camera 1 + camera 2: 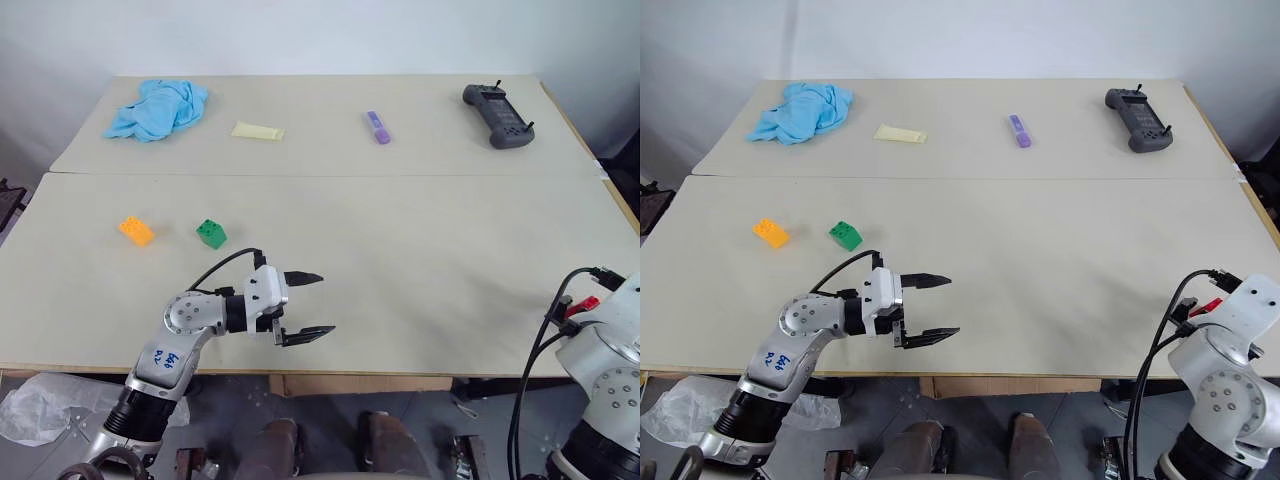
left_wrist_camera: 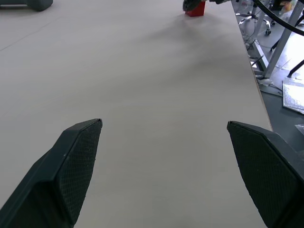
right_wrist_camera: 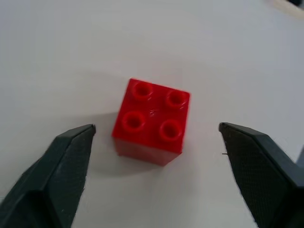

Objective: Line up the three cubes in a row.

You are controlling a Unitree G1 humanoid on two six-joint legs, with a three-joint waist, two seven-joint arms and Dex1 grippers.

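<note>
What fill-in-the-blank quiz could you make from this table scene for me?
1. The cube under the right tool is ____.
2. The green cube sits beside the ____ cube.
3. The crumpled cloth at the table's far side is ____.
4. The left tool holds ____.

Missing words: red; orange-yellow; blue; nothing

Bright, even overhead light, soft shadows, no glare; wrist views slightly soft.
</note>
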